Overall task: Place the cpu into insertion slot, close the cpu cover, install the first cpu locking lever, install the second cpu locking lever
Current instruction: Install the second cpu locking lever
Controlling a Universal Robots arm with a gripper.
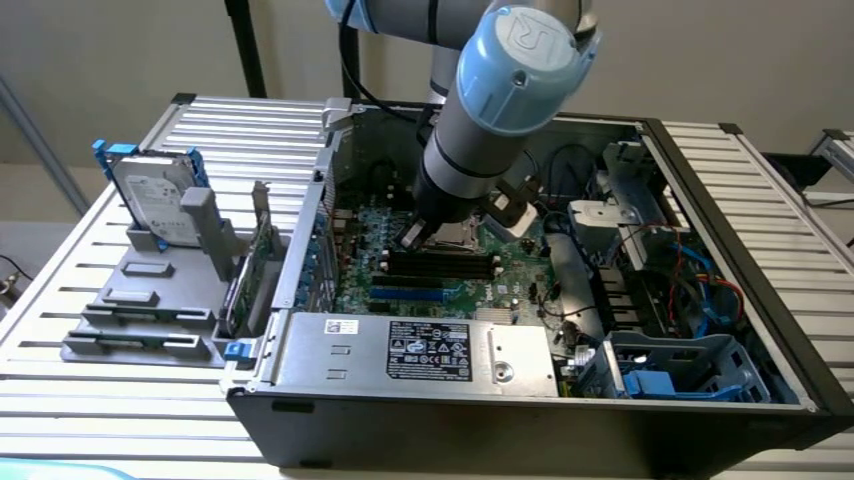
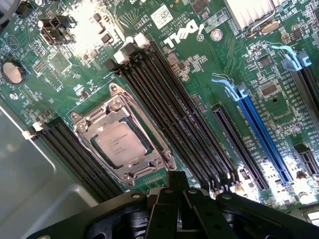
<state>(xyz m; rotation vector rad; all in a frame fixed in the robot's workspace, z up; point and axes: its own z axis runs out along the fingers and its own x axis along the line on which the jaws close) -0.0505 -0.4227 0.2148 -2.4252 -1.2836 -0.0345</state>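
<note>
The cpu (image 2: 119, 144) lies flat in the insertion slot (image 2: 163, 160) on the green motherboard (image 2: 199, 59), its silvery face showing through a window. The cpu cover (image 2: 94, 121) is folded down over it as a silvery frame around that window. Thin metal levers (image 2: 149, 130) run along the frame's sides; whether they are latched I cannot tell. My gripper (image 2: 174, 180) hangs just beside the socket, shut, with nothing between its fingers. In the exterior view the arm reaches down into the open computer case, and the gripper (image 1: 427, 238) sits low over the board.
Long black memory slots (image 2: 169, 114) flank the socket on both sides. A blue expansion slot (image 2: 264, 134) lies further off. The case holds a power supply (image 1: 414, 350), cables (image 1: 667, 270) and a blue drive cage (image 1: 681, 375). A hard drive (image 1: 150, 200) stands outside on the slatted table.
</note>
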